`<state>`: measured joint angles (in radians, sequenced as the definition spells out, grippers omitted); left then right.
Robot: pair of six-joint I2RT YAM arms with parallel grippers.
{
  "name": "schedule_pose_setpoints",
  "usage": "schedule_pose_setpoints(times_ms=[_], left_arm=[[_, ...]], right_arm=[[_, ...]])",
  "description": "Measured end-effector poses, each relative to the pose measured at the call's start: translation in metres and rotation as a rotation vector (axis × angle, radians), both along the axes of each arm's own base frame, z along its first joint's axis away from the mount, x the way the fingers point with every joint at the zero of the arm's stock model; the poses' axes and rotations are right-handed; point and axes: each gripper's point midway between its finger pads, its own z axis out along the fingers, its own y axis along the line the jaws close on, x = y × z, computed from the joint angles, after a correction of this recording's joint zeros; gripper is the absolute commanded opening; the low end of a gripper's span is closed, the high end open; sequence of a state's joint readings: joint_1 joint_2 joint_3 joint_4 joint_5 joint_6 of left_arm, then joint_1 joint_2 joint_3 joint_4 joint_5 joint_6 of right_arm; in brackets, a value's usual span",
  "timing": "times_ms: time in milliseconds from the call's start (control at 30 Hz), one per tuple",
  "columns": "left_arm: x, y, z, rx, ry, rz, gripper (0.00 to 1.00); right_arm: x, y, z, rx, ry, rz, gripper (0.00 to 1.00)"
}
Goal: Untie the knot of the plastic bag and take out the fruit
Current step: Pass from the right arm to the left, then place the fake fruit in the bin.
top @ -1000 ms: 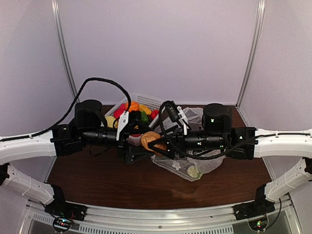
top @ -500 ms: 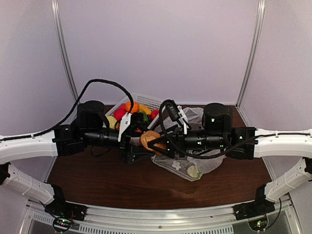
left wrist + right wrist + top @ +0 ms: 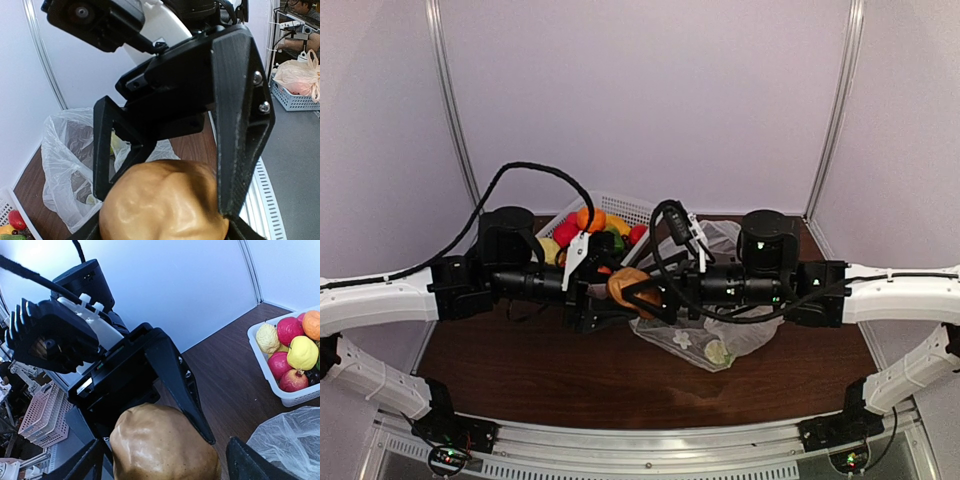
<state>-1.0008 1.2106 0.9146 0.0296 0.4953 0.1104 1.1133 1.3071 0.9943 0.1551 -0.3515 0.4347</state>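
From above, two arms reach in from either side and meet nose to nose over the dark wooden tabletop [image 3: 540,370]. Between the left pincer [image 3: 605,290] and the right pincer [image 3: 645,295] hangs the brown fruit [image 3: 626,283], an oval, lumpy, glossy thing held clear of the wood. Under the right arm the plastic bag [image 3: 700,335] lies slumped, thin crinkled clear film printed with a lime slice and a white flower. At the back stands a white lattice basket [image 3: 620,203] with a heap of fruit [image 3: 590,220] in red, orange and yellow.

From the left wrist, the brown fruit fills the bottom, flanked by two black triangular fingers [image 3: 240,125] of the other arm. This pincer's own fingers show only as slivers, but it grips the fruit.

From the right wrist, its own fingers stand spread on either side of the fruit, with bare wood showing between the fruit's skin and the finger on the bag's side [image 3: 250,460]: open, not pressing. One black finger of the left pincer lies along the fruit's flank.
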Motion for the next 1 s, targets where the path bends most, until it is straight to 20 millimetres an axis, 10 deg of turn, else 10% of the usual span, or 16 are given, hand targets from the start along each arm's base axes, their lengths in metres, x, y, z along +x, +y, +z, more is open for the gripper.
schedule_pose_setpoints(times_ms=[467, 767, 1000], left_arm=[[0.027, 0.007, -0.002, 0.011, 0.012, 0.134, 0.37], [0.141, 0.066, 0.0, 0.038, 0.08, 0.532, 0.36], [0.21, 0.11, -0.045, 0.136, 0.22, 0.777, 0.36]], right_arm=[[0.007, -0.047, 0.04, 0.036, -0.09, -0.156, 1.0], [0.032, -0.116, 0.057, 0.016, -0.133, -0.457, 1.0], [0.055, -0.147, 0.03, -0.075, -0.107, -0.627, 1.0]])
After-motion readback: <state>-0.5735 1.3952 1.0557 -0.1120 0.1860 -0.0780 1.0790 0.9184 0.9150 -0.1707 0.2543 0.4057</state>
